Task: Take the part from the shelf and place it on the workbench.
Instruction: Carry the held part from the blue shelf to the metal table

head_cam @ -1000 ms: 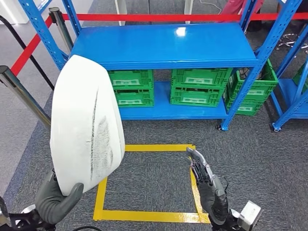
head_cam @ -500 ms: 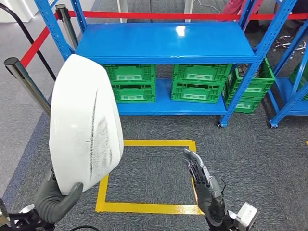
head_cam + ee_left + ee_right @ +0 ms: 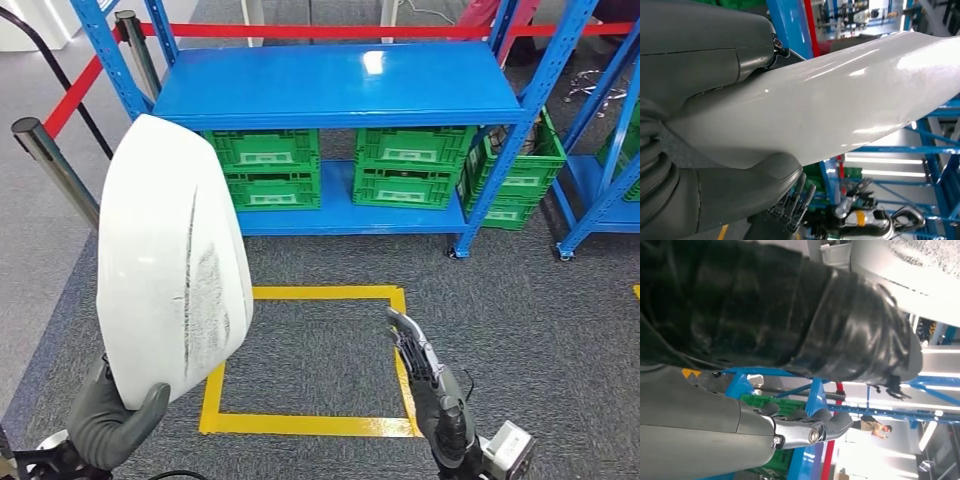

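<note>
Blue shelf (image 3: pixel 340 85) stands at twelve o'clock. Left hand (image 3: pixel 113 420) grips the part (image 3: pixel 173 260) by its lower edge; it could tip out. Right hand (image 3: pixel 430 385) is spread, empty.

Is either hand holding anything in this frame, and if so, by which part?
The left hand holds the large white part by its lower edge, thumb in front and fingers behind. The right hand holds nothing, its fingers extended.

Blue steel shelf (image 3: pixel 340 85) with bare upper deck; lower deck carries stacked green crates (image 3: pixel 343 168). A further green crate (image 3: pixel 521 185) sits beside its right upright. Grey carpet floor (image 3: pixel 317 350) bears a yellow tape rectangle (image 3: pixel 309 425).
</note>
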### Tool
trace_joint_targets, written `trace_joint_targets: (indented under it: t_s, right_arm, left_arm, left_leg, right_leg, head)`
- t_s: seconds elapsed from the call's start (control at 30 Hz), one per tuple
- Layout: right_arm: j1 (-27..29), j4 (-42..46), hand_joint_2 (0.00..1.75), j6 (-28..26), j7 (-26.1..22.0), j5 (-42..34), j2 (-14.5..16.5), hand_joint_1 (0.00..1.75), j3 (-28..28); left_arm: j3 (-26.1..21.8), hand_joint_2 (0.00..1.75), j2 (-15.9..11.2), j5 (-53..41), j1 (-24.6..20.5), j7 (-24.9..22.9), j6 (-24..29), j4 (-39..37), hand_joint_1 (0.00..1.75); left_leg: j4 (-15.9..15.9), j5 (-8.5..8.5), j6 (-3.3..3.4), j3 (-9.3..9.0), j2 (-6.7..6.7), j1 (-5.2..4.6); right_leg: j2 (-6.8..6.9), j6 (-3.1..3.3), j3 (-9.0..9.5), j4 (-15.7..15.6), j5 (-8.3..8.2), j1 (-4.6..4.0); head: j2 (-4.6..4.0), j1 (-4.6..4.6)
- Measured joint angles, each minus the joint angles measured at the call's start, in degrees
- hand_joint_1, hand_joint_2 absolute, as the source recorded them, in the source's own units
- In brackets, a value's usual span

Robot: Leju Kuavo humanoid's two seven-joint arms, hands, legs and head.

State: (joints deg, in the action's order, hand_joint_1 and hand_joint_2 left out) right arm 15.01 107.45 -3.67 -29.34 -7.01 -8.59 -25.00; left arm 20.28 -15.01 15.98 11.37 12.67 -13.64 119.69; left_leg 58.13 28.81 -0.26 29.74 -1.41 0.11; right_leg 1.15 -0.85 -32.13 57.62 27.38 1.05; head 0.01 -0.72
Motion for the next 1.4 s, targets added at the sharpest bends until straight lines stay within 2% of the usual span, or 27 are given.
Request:
trace_joint_targets:
  t_s: [0.1, 0.13, 0.17, 0.2, 0.27, 0.3, 0.33, 0.37, 0.43, 0.47, 0.5, 0.83, 0.93, 1.0, 1.07, 1.1, 1.13, 1.17, 1.2, 1.23, 1.27, 1.3, 1.33, 1.37, 1.4]
  right_arm:
    - [0.0, 0.0, 0.00, -0.3, 0.0, 0.1, 0.0, 0.00, 0.0]
    - [-0.1, 0.0, 0.00, -0.3, 0.0, 0.2, 0.0, 0.00, -0.1]
    - [-0.1, 0.0, 0.00, -0.3, 0.0, 0.2, 0.0, 0.00, -0.1]
    - [-0.2, 0.0, 0.00, -0.3, 0.0, 0.3, 0.0, 0.00, -0.1]
    - [-0.2, -0.1, 0.00, -0.4, 0.0, 0.3, 0.0, 0.00, -0.2]
    - [-0.2, -0.2, 0.00, -0.4, 0.0, 0.3, 0.0, 0.00, -0.2]
    - [-0.2, -0.2, 0.00, -0.4, 0.0, 0.3, 0.0, 0.00, -0.3]
    - [-0.2, -0.3, 0.00, -0.4, 0.0, 0.3, 0.0, 0.00, -0.3]
    - [-0.2, -0.3, 0.00, -0.4, 0.0, 0.3, 0.0, 0.00, -0.3]
    - [-0.2, -0.3, 0.00, -0.4, 0.0, 0.3, 0.0, 0.00, -0.3]
    - [-0.2, -0.3, 0.00, -0.4, 0.0, 0.3, 0.0, 0.00, -0.3]
    - [-0.2, -0.3, 0.00, -0.4, 0.0, 0.3, 0.0, 0.00, -0.3]
    - [-0.2, -0.3, 0.00, -0.4, 0.0, 0.3, 0.0, 0.00, -0.3]
    - [-0.3, -0.3, 0.00, -0.4, 0.0, 0.3, 0.0, 0.00, -0.3]
    - [-0.4, -0.3, 0.00, -0.3, 0.0, 0.3, 0.0, 0.00, -0.3]
    - [-0.4, -0.3, 0.00, -0.2, -0.1, 0.3, 0.0, 0.00, -0.3]
    - [-0.4, -0.3, 0.00, -0.1, -0.4, 0.3, 0.0, 0.00, -0.3]
    - [-0.3, -0.4, 0.00, 0.2, -0.9, 0.2, 0.1, 0.00, -0.2]
    - [-0.1, -0.5, 0.00, 0.7, -1.5, 0.3, 0.1, 0.00, -0.2]
    - [0.2, -0.6, 0.00, 1.2, -2.1, 0.5, 0.2, 0.00, -0.1]
    - [0.4, -0.7, 0.44, 1.7, -2.4, 0.7, 0.2, 0.00, 0.0]
    - [0.8, -0.7, 0.87, 2.1, -2.5, 1.0, 0.2, 0.00, 0.1]
    - [1.0, -0.7, 1.31, 2.4, -2.5, 1.2, 0.2, 0.00, 0.2]
    - [1.2, -0.8, 1.75, 2.6, -2.5, 1.3, 0.2, 0.00, 0.2]
    - [1.4, -0.9, 1.75, 2.7, -2.5, 1.4, 0.2, 0.00, 0.3]
  left_arm:
    - [-0.4, 1.75, -0.3, -0.5, 0.4, 0.3, 0.1, 0.3, 1.75]
    - [-0.7, 1.75, -0.4, -0.5, 0.6, 0.4, 0.1, 0.4, 1.75]
    - [-1.0, 1.75, -0.6, -0.6, 0.7, 0.6, 0.1, 0.5, 1.75]
    - [-1.4, 1.75, -0.8, -0.6, 0.8, 0.7, 0.1, 0.6, 1.75]
    - [-2.1, 1.75, -1.1, -0.6, 1.3, 0.8, 0.0, 0.8, 1.75]
    - [-2.4, 1.75, -1.2, -0.6, 1.5, 0.8, 0.0, 0.8, 1.75]
    - [-2.6, 1.75, -1.2, -0.7, 1.7, 0.8, 0.0, 0.8, 1.75]
    - [-2.8, 1.75, -1.3, -0.8, 1.9, 0.8, 0.0, 0.8, 1.75]
    - [-2.9, 1.75, -1.4, -0.8, 2.1, 0.8, 0.0, 0.8, 1.75]
    - [-3.0, 1.75, -1.4, -0.8, 2.1, 0.8, 0.0, 0.8, 1.75]
    - [-3.0, 1.75, -1.4, -0.8, 2.1, 0.8, 0.0, 0.8, 1.75]
    - [-3.0, 1.75, -1.4, -0.8, 2.1, 0.8, 0.0, 0.8, 1.75]
    - [-3.1, 1.75, -1.4, -0.8, 2.1, 0.8, 0.0, 0.9, 1.75]
    - [-3.2, 1.75, -1.4, -0.8, 2.1, 0.9, 0.0, 0.9, 1.75]
    - [-3.3, 1.75, -1.6, -1.2, 2.3, 0.9, 0.2, 1.1, 1.75]
    - [-3.5, 1.75, -1.8, -1.6, 2.5, 0.9, 0.3, 1.3, 1.75]
    - [-3.8, 1.75, -2.0, -2.4, 2.9, 0.9, 0.5, 1.6, 1.75]
    - [-4.1, 1.75, -2.2, -3.4, 3.4, 1.0, 0.8, 2.1, 1.75]
    - [-4.6, 1.75, -2.5, -4.8, 5.0, 1.5, 1.8, 3.1, 1.75]
    - [-5.1, 1.75, -2.7, -6.0, 6.8, 2.1, 3.0, 4.1, 1.75]
    - [-5.5, 1.75, -2.9, -6.8, 8.8, 2.9, 4.4, 5.2, 1.75]
    - [-5.8, 1.75, -3.0, -7.4, 10.6, 3.6, 5.7, 6.2, 1.75]
    - [-5.8, 1.75, -3.1, -7.5, 11.6, 4.0, 6.4, 6.7, 1.75]
    - [-5.8, 1.75, -3.1, -7.6, 12.4, 4.1, 6.9, 6.9, 1.75]
    - [-5.9, 1.75, -3.2, -7.6, 13.0, 4.3, 7.2, 7.1, 1.75]
  left_leg:
    - [-1.2, -0.48, 1.03, 0.18, 0.43, -0.29]
    - [-1.4, -0.80, 1.45, 0.29, 0.67, -0.24]
    - [-1.6, -1.17, 1.93, 0.42, 0.89, -0.15]
    - [-1.8, -1.52, 2.34, 0.58, 1.06, -0.08]
    - [-1.8, -1.95, 2.80, 1.23, 1.45, -0.24]
    - [-1.7, -2.12, 2.88, 1.51, 1.69, -0.36]
    - [-1.7, -2.25, 2.89, 1.73, 1.99, -0.47]
    - [-1.6, -2.34, 2.85, 1.86, 2.35, -0.57]
    - [-1.5, -2.43, 2.76, 1.92, 2.97, -0.68]
    - [-1.4, -2.43, 2.74, 1.92, 3.14, -0.70]
    - [-1.4, -2.43, 2.74, 1.92, 3.19, -0.71]
    - [-1.4, -2.44, 2.73, 1.92, 3.22, -0.71]
    - [-1.3, -2.45, 2.70, 1.92, 3.42, -0.71]
    - [-1.1, -2.42, 2.50, 2.14, 3.72, -0.92]
    - [-0.8, -2.68, 1.87, 2.71, 4.35, -0.92]
    - [-0.3, -2.48, 1.39, 3.13, 4.38, -0.80]
    - [3.8, -0.46, 0.59, 5.06, 3.91, -0.47]
    - [5.9, 0.28, -0.06, 5.69, 3.13, -0.14]
    - [5.9, 0.65, -0.10, 5.40, 1.96, -0.06]
    - [5.3, 0.55, 0.27, 4.86, 1.12, 0.11]
    - [1.1, -1.41, 1.08, 2.79, 0.81, 0.07]
    - [-1.1, -1.97, 1.96, 1.93, 0.75, -0.09]
    - [-1.2, -2.13, 2.33, 2.00, 1.11, -0.06]
    - [-1.2, -2.19, 2.51, 2.14, 1.50, -0.17]
    - [-1.2, -2.22, 2.60, 2.22, 1.93, -0.29]
  right_leg:
    - [0.75, -1.01, -0.27, -0.2, -0.39, -0.04]
    - [0.75, -1.29, -0.55, 0.2, -0.01, 0.02]
    - [0.49, -1.50, -1.22, 1.4, 1.07, 0.06]
    - [0.07, -1.61, -2.40, 3.9, 2.77, 0.07]
    - [-0.71, -1.65, -5.67, 11.4, 6.86, 0.08]
    - [-0.84, -1.64, -6.97, 14.5, 8.02, 0.07]
    - [-0.91, -1.59, -7.45, 16.0, 8.22, 0.06]
    - [-0.99, -1.46, -6.72, 15.1, 7.25, 0.04]
    - [-1.26, -1.13, -3.74, 10.1, 4.29, 0.01]
    - [-1.39, -1.02, -2.59, 8.1, 3.27, 0.01]
    - [-1.46, -0.97, -2.17, 7.3, 2.94, 0.01]
    - [-1.50, -0.95, -1.99, 7.0, 2.80, 0.01]
    - [-1.92, -0.80, -0.58, 4.4, 1.81, 0.01]
    - [-3.00, -0.64, 0.89, 1.7, 1.75, 0.05]
    - [-3.53, -0.47, 1.87, -0.1, 1.87, -0.05]
    - [-2.97, -0.20, 1.94, -0.4, 1.63, 0.02]
    - [-1.97, 0.12, 1.85, -0.4, 1.38, 0.01]
    - [-0.68, 0.38, 1.80, -0.4, 1.22, 0.10]
    - [1.02, 0.09, 1.84, -0.6, 1.11, 0.16]
    - [1.73, -0.55, 1.51, 0.0, 1.72, 0.11]
    - [1.67, -1.21, 0.80, 1.6, 2.96, 0.08]
    - [1.05, -1.82, -0.48, 4.4, 4.76, 0.04]
    - [-0.10, -1.91, -2.42, 8.4, 6.97, 0.06]
    - [-0.62, -1.88, -4.31, 12.4, 8.69, 0.06]
    - [-0.84, -1.84, -5.72, 15.3, 9.54, 0.05]
  head:
    - [0.01, 0.03]
    - [0.00, 0.05]
    - [0.01, 0.13]
    - [0.00, 0.19]
    - [0.00, 0.28]
    - [-0.01, 0.28]
    - [-0.01, 0.28]
    - [-0.01, 0.29]
    - [-0.01, 0.28]
    - [-0.01, 0.28]
    - [-0.01, 0.28]
    - [-0.01, 0.28]
    - [-0.01, 0.29]
    - [-0.01, 0.26]
    - [-0.01, 0.23]
    - [-0.01, 0.20]
    - [-0.01, 0.03]
    - [0.00, -0.14]
    - [0.00, -0.29]
    - [0.01, -0.34]
    - [0.01, -0.22]
    - [0.01, -0.10]
    - [0.01, 0.01]
    - [0.00, 0.05]
    - [-0.01, 0.05]
